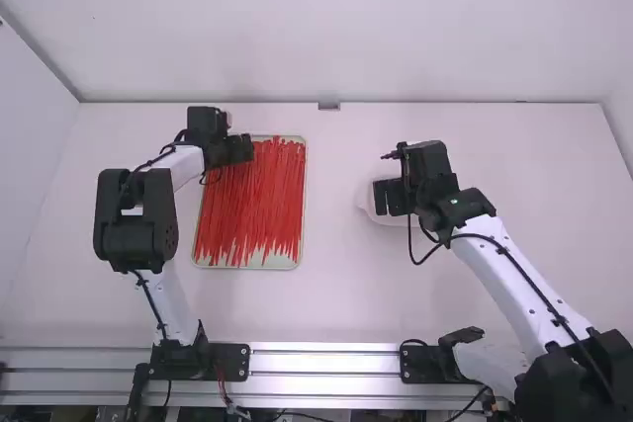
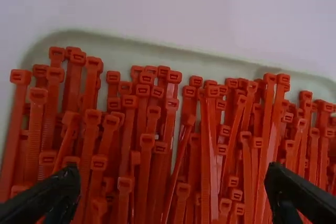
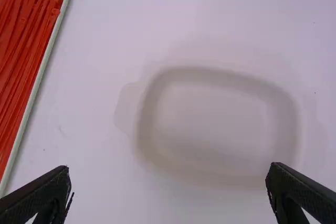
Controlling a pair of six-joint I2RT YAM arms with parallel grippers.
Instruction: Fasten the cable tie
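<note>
Left tool (image 1: 233, 151): released, its two black fingers spread wide. In the high view it sits left of centre, over the upper left corner of the tray (image 1: 247, 265). In its own wrist view the fingertips hang just above the heads of the ties, one at each lower corner of the frame.

Right tool (image 1: 396, 195): released, fingers spread wide. In the high view it sits right of centre, over the white dish (image 1: 370, 201). In the right wrist view the fingertips stand at the two lower corners of the frame, with the dish between and beyond them.

Cable ties (image 1: 252, 205): a dense heap of orange-red ties lying lengthwise in the tray. In the high view their square heads bunch at the tray's upper end. Neither tool holds one.

Tray: pale, rectangular, with rounded corners. It lies flat on the counter (image 1: 495, 145), left of centre in the high view.

White dish: shallow, with rounded corners and a small tab on one short side. It lies well apart from the tray, to the right of it in the high view.
</note>
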